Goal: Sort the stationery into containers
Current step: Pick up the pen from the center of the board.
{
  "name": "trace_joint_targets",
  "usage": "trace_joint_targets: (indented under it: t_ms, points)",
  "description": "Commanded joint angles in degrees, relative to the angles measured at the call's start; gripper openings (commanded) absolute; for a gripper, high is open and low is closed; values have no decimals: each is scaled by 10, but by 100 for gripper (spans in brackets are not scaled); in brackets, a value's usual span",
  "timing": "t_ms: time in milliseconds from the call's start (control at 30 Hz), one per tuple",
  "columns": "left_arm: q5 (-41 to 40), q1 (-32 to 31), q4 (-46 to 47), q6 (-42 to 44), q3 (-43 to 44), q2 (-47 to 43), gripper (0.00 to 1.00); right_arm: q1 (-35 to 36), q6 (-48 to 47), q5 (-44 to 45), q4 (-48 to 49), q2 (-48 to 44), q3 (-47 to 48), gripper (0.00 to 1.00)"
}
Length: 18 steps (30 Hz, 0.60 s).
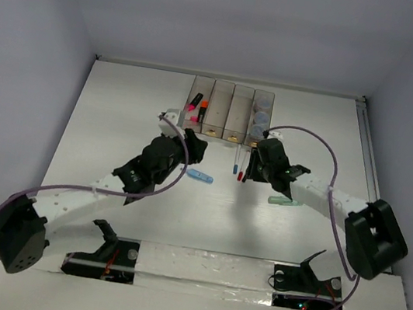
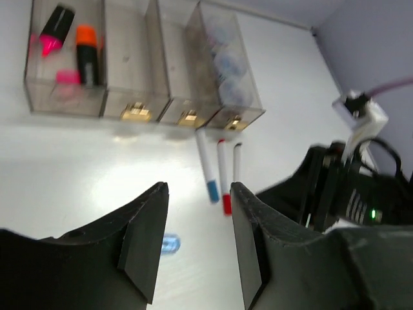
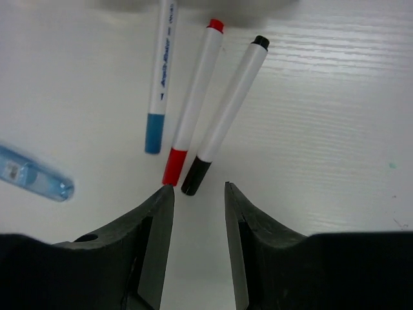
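On the table [image 1: 119,110], just in front of the bins [image 1: 220,110]: three thin white pens, side by side, touching no bin. Long axes running from the bins toward the arms, slightly fanned. Blue-capped pen [image 3: 160,77], red-capped pen [image 3: 193,97], black-capped pen [image 3: 227,106], broad coloured caps all pointing at the right gripper [image 3: 198,194]. Jaws apart, empty, tips just short of the red and black caps. Light blue marker [image 3: 35,179] slanted nearby. Left gripper [image 2: 198,200] likewise spread, holding nothing.

Highlighters [image 2: 87,55] in L bin [image 1: 200,80], pots [image 2: 229,64] in R bin [image 1: 264,93]; pens [image 3: 195,97], markers [image 1: 200,175] outside.
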Motion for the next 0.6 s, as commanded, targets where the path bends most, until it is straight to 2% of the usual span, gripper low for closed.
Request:
trace_joint_targets:
  t_ms: [0, 133, 367, 467, 567]
  points:
    - [-15, -13, 5, -57, -70, -69, 39, -13, 9, 51, 27, 46, 49, 43]
    - [3, -23, -23, -71, -125, -159, 39, -23, 7, 71, 24, 124, 94, 43]
    - [22, -28, -54, -77, -166, -228, 40, -23, 20, 100, 11, 192, 127, 39]
    - [19, -28, -63, -69, -174, -243, 40, -23, 27, 90, 13, 210, 131, 34]
    - [19, -28, -68, -62, -177, -248, 40, -23, 31, 81, 22, 229, 122, 23]
